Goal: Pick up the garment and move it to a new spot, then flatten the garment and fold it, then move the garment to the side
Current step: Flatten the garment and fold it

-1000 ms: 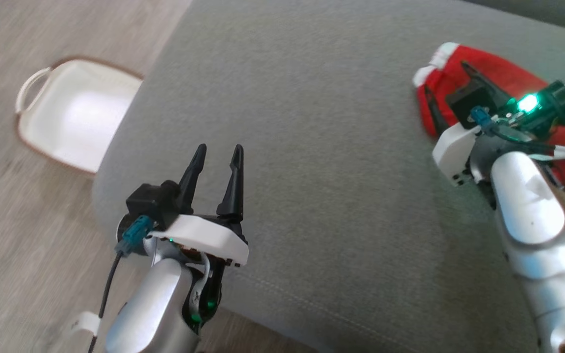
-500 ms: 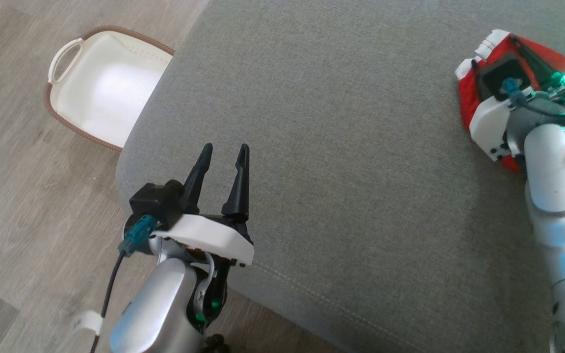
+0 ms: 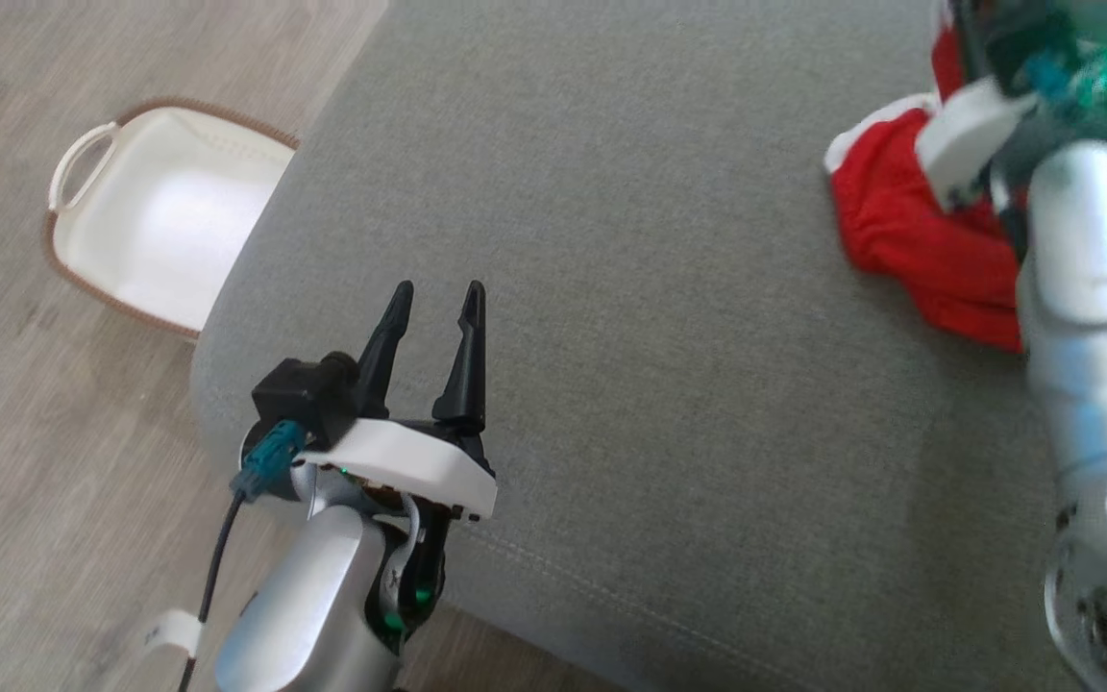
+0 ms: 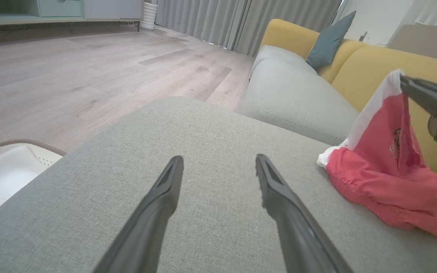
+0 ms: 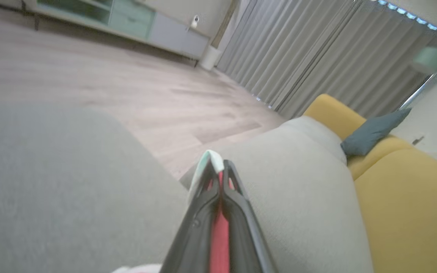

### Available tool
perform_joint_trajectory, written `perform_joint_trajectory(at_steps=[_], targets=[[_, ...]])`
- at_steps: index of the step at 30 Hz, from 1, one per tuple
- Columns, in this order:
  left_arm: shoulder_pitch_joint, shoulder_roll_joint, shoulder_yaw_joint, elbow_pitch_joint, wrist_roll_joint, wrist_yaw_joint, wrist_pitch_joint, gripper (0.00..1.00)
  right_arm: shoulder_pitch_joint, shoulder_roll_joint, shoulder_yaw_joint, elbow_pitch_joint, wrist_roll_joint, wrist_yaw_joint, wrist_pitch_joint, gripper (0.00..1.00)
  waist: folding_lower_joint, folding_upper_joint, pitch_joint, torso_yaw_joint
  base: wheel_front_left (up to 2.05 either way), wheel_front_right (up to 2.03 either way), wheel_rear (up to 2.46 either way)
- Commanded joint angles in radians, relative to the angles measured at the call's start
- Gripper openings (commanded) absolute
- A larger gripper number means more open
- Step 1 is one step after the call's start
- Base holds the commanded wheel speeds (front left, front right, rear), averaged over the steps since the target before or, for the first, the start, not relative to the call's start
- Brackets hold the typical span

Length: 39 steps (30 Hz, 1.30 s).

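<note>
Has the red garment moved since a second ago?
Yes. The garment lay flat on the grey cushion; now its white-trimmed edge is raised off the cushion, pinched in the right gripper.

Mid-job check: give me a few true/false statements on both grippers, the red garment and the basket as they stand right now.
1. The right gripper is shut on the white-trimmed edge of the red garment. True.
2. The left gripper grips the garment too. False: its jaws are open and hold nothing, above the grey cushion and apart from the garment.
3. The whole garment hangs clear of the cushion. False: only the pinched edge is raised; the rest lies bunched on the cushion.
4. The white basket sits on the floor beside the cushion. True.
</note>
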Motion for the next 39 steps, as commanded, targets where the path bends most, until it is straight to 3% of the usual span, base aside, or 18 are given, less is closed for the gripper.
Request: perform_joint_trajectory(at_steps=[1,8,13,21,28,35,39], targets=[[-0.030,0.008,0.037,-0.029,0.004,0.003,-0.008,1.00,-0.098,0.031,0.010,-0.032,0.020,-0.001,-0.029,0.00,0.0000,0.0000,-0.019,-0.016,0.00,0.00,0.00],[-0.009,0.008,0.063,-0.024,0.020,0.004,-0.008,1.00,-0.265,0.049,0.003,-0.032,0.114,-0.001,-0.083,0.00,0.0000,0.0000,-0.071,-0.061,0.00,0.00,0.00],[0.017,0.008,0.096,-0.030,0.038,-0.002,-0.008,1.00,-0.212,0.042,0.064,-0.107,0.229,-0.001,-0.086,0.00,0.0000,0.0000,-0.098,-0.112,0.00,0.00,0.00],[0.052,0.009,0.134,-0.032,0.070,-0.012,-0.008,1.00,0.174,-0.073,0.175,-0.376,0.475,-0.001,-0.076,0.00,0.0000,0.0000,-0.142,-0.229,0.00,0.00,0.00],[0.067,0.015,0.155,-0.025,0.093,-0.027,-0.008,1.00,0.560,-0.169,0.143,-0.662,0.595,-0.001,0.059,0.00,0.0000,0.0000,-0.154,-0.335,0.00,0.00,0.00],[0.067,0.014,0.153,-0.011,0.105,-0.039,-0.008,1.00,0.809,-0.153,0.106,-0.842,0.615,-0.001,0.124,0.00,0.0000,0.0000,-0.151,-0.404,0.00,0.00,0.00],[0.064,0.014,0.153,-0.001,0.111,-0.045,-0.008,1.00,0.934,-0.146,0.146,-0.903,0.612,-0.001,0.130,0.00,0.0000,0.0000,-0.157,-0.442,0.00,0.00,0.00]])
